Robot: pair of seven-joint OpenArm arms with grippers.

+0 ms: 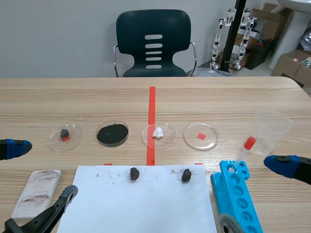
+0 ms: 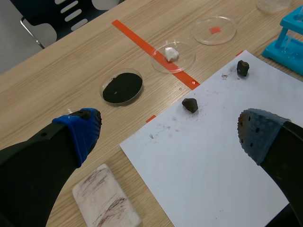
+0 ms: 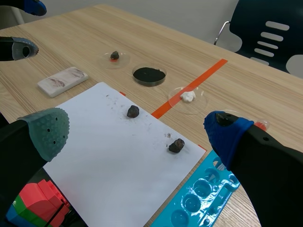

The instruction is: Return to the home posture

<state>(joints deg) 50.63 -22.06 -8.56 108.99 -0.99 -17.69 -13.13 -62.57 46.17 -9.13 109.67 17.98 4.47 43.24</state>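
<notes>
Both arms sit low at the near edge of the table, one on each side. My left gripper (image 1: 43, 170) is open above the near left of the table, with its fingers (image 2: 78, 132) spread over the white paper sheet (image 2: 213, 156) and a white streak tile (image 2: 106, 201). My right gripper (image 1: 255, 194) is open too, above the blue tube rack (image 1: 238, 194); its fingers (image 3: 225, 132) hold nothing. Two dark rocks (image 1: 134, 173) (image 1: 186, 175) lie on the paper (image 1: 141, 204).
Four petri dishes stand in a row: a small rock (image 1: 64, 132), black powder (image 1: 112, 134), a white lump (image 1: 158, 132), a red square (image 1: 201, 136). A clear cup (image 1: 271, 131) and a red-capped pipette (image 1: 244, 150) are at the right. A chair (image 1: 153, 43) stands behind the table.
</notes>
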